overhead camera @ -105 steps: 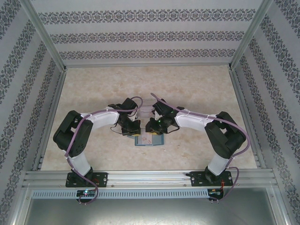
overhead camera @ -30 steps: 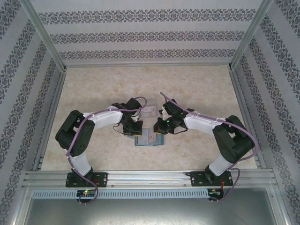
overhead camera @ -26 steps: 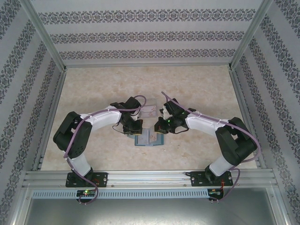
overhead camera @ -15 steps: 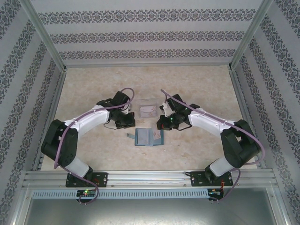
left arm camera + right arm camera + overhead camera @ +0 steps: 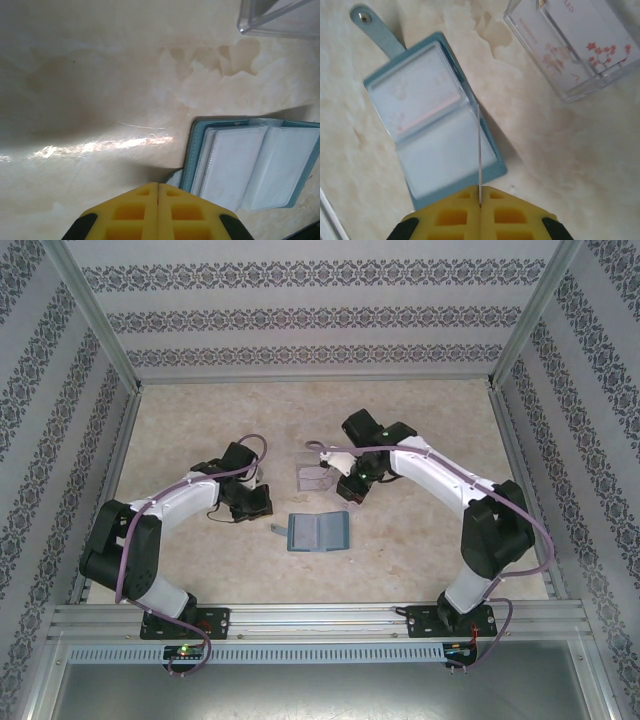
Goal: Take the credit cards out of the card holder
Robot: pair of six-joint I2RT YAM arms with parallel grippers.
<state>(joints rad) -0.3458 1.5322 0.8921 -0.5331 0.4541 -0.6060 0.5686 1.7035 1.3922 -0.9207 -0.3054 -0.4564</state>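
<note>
Marbled beige tabletop (image 5: 420, 440) carries the teal card holder (image 5: 318, 531), which lies open and flat near the middle, between my two arms and a little nearer the bases than either gripper. Its strap tab (image 5: 277, 530) sticks out on the left side. My right wrist camera shows the card holder (image 5: 432, 120) spread with its clear sleeves facing up. Faint pinkish marks show through one sleeve, and I cannot tell whether that is a card. The strap tab (image 5: 370, 22) has a small snap stud, which the overhead view is too coarse to show. My right gripper (image 5: 480, 192) has its yellow fingers pressed together on a credit card (image 5: 479, 150), seen edge-on as a thin pale line standing up over the holder. From above, the right gripper (image 5: 350, 490) sits just beside the clear plastic box (image 5: 314, 476), and the pinched card is too thin to make out there. My left gripper (image 5: 158, 187) is fully closed with nothing between its fingers, hovering just beside the holder's left edge (image 5: 250, 165); from above the left gripper (image 5: 252, 506) is a little left of the tab. Inside the clear plastic box (image 5: 560, 80) lie credit cards (image 5: 580, 30) printed with pink blossoms. Patterned walls (image 5: 320, 315) and an aluminium frame (image 5: 320, 615) enclose the table.
</note>
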